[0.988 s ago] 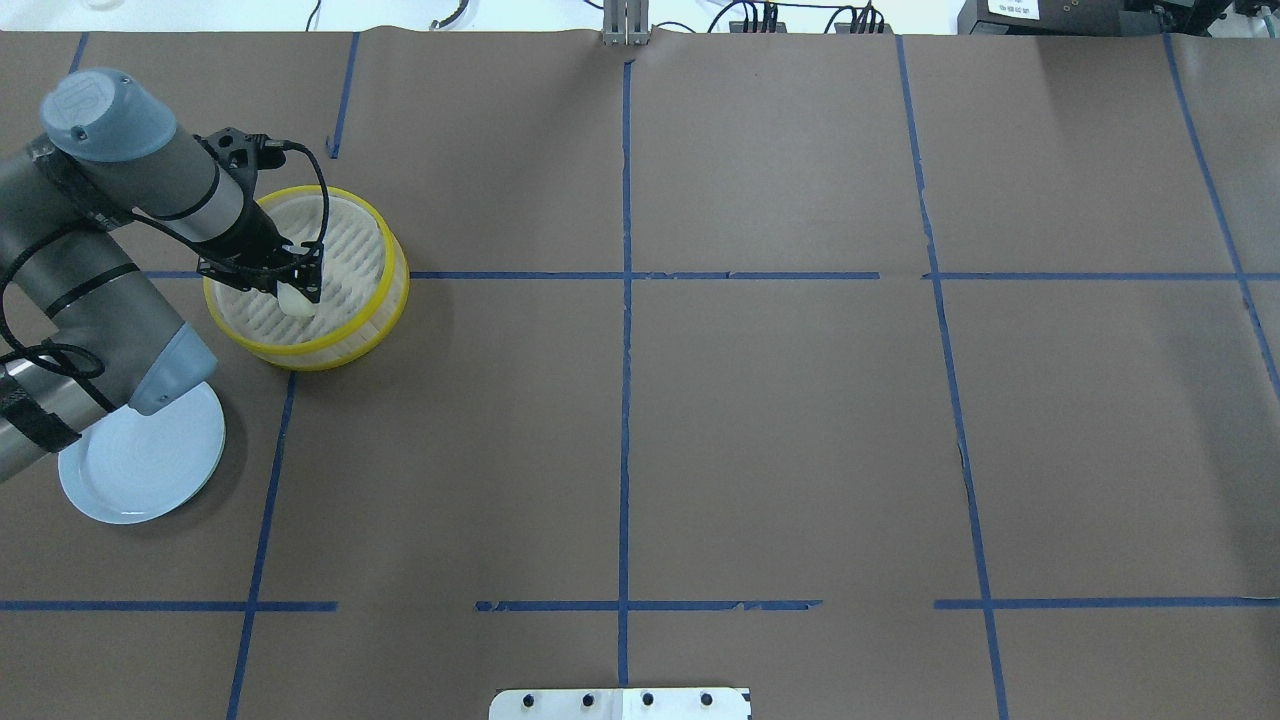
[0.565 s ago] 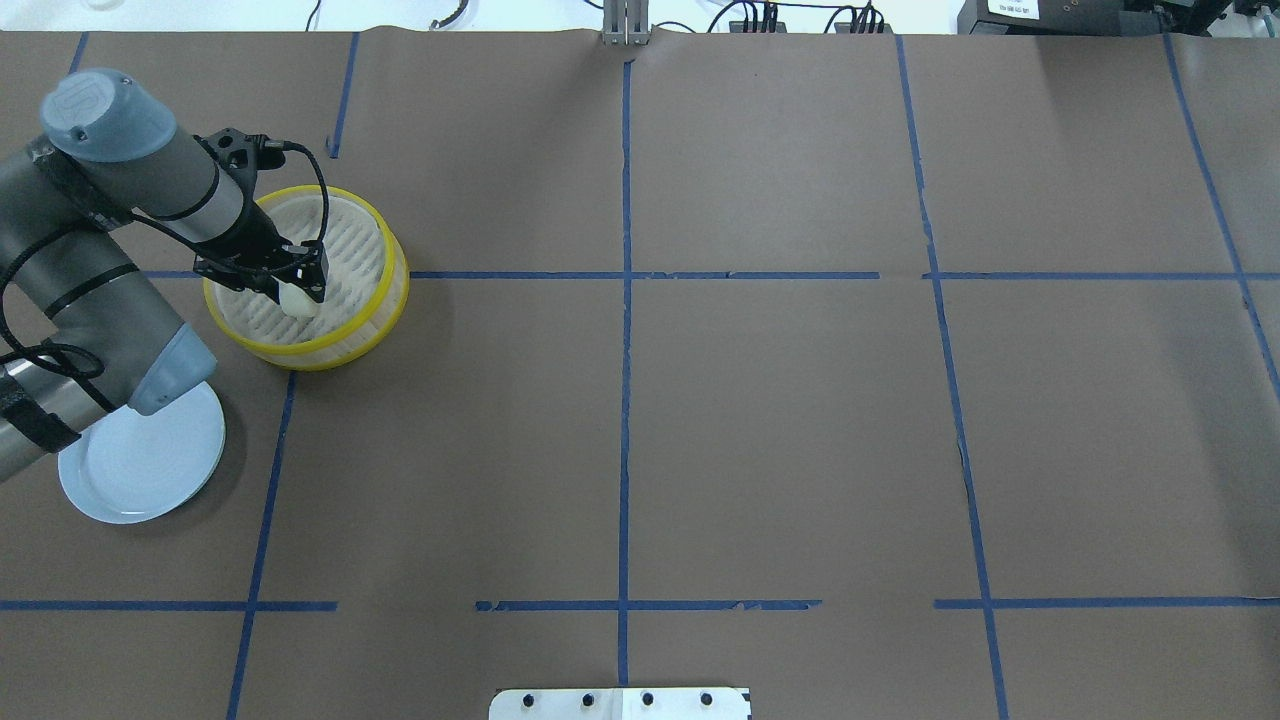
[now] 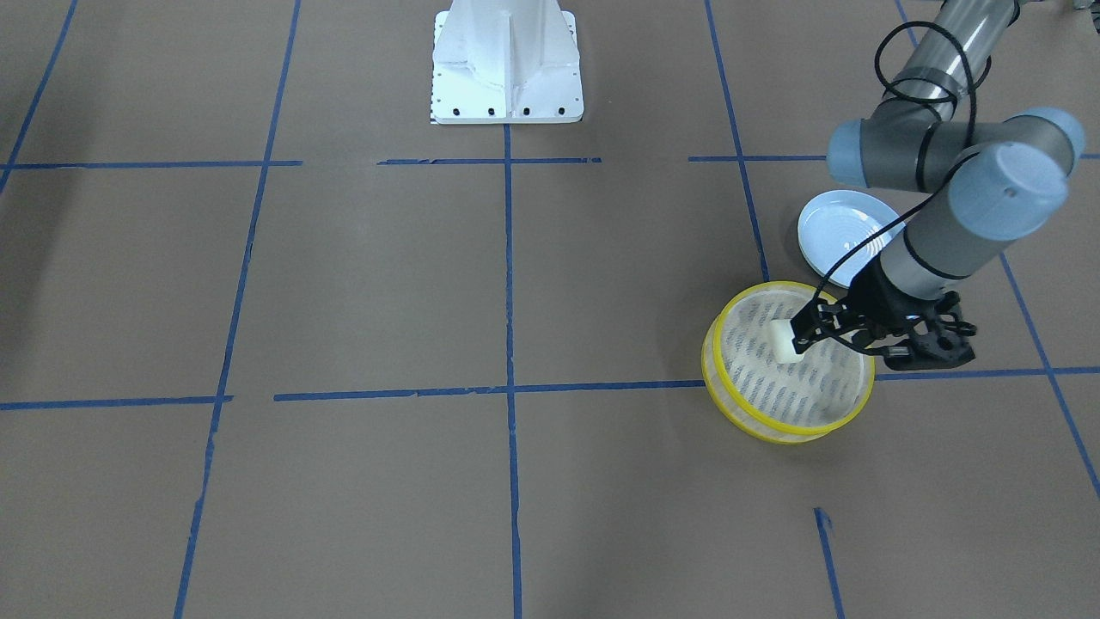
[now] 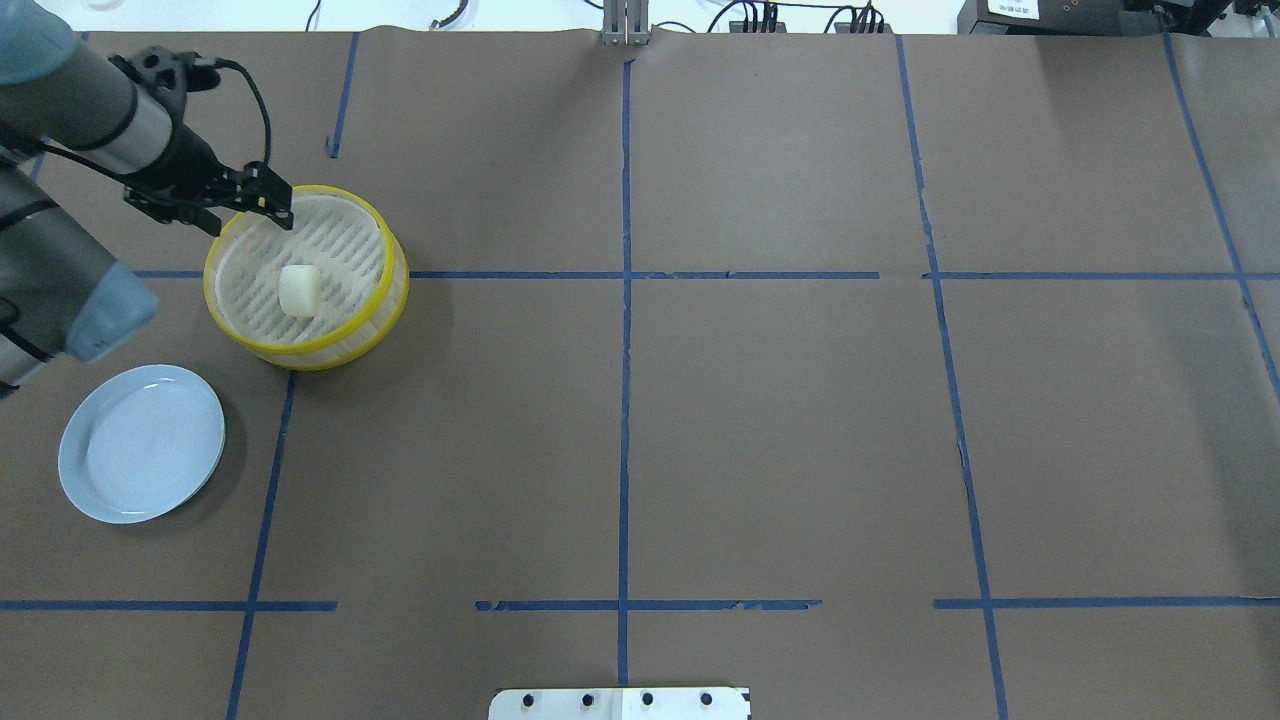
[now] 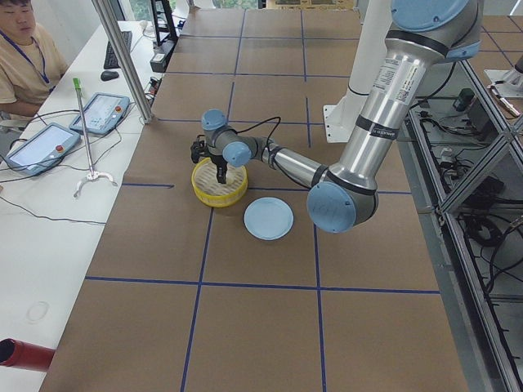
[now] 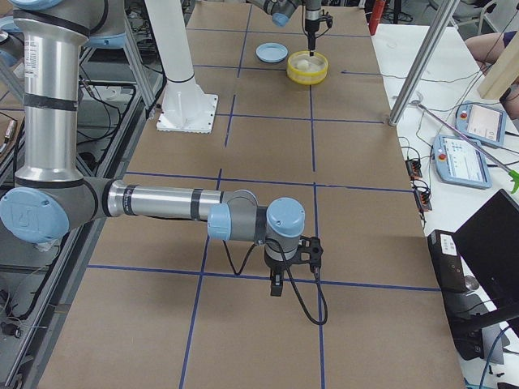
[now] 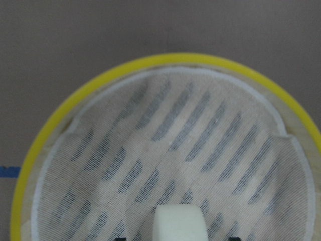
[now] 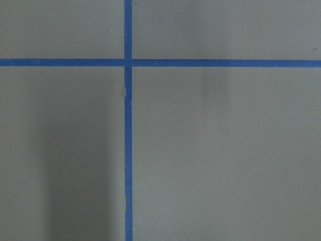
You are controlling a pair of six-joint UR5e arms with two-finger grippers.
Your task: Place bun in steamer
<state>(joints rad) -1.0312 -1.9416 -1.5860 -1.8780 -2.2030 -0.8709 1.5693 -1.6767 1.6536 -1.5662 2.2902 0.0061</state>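
Left gripper [image 4: 280, 205] above far-left rim of steamer [image 4: 300, 362], jaws apart, nothing held. Bun [image 4: 299, 290] loose on slatted floor near centre, lower than fingertips, not touching. Right gripper [image 6: 276, 285] well apart, over table [image 6: 365, 243]; grip state unreadable.

The left arm [image 4: 60, 90] reaches over the steamer [image 4: 310, 352], wrist angled down, its tool [image 4: 278, 205] raised above the rim with fingers parted and empty. Well apart from the steamer, the right arm [image 6: 162, 203] stretches low, its tool [image 6: 276, 284] pointing straight down, finger spacing unclear.
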